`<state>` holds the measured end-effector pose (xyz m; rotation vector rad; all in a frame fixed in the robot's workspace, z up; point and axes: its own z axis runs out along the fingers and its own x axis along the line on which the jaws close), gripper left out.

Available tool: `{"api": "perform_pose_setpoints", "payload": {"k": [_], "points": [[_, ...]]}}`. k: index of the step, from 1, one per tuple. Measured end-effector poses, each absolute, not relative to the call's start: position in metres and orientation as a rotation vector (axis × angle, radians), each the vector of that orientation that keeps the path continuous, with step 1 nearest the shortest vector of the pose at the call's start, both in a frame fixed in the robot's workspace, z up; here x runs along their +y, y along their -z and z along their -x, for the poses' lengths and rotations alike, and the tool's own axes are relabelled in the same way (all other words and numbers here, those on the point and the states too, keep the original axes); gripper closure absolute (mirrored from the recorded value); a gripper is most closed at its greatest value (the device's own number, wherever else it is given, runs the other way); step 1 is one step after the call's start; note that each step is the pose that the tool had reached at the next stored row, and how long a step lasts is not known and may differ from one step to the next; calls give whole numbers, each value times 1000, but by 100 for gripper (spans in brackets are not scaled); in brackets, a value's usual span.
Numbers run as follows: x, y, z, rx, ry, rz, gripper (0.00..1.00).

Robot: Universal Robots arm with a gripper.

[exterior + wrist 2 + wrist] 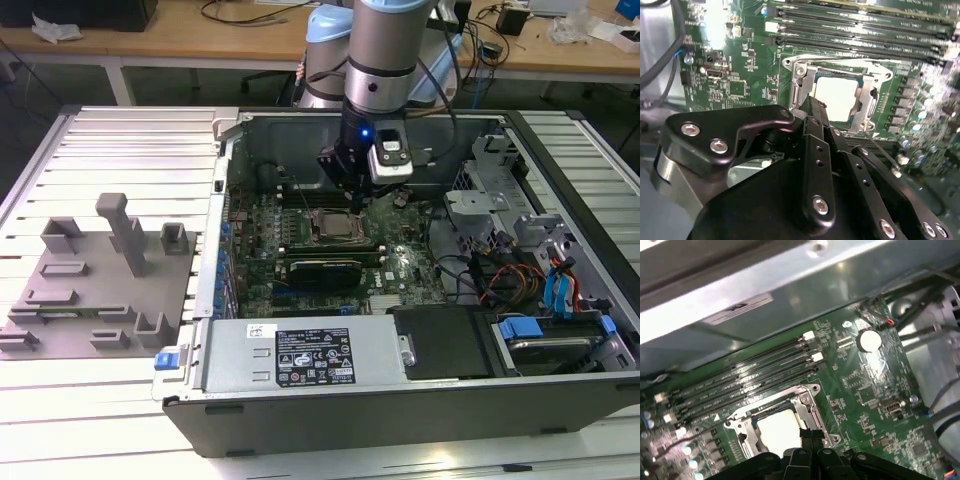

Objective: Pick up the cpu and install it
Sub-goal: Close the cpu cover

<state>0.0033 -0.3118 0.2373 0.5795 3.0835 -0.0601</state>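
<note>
Second wrist view — cpu lies in socket.

A silver desk of ribbed metal slats spans the foreground and catches bright, even light. Behind it runs a wooden desk on a white leg, with loose black cables lying on top. Beneath it the floor is dark.

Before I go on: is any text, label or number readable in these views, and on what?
White label and dark label on the power supply, exterior view: too small to read.
Case wall sticker, first wrist view: blurred.
Memory modules, second wrist view: print blurred.
Nothing legible.
</note>
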Motion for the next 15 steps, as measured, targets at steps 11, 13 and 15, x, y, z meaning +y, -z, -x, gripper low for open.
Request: {"api": "perform_pose_setpoints", "payload": {"k": [11,13,15], "points": [[-312,-237,-3,3129,59,-130,89],[-312,-237,-3,3131,58,-58,89],[-312,-237,-3,3130,58,10,89]]}}
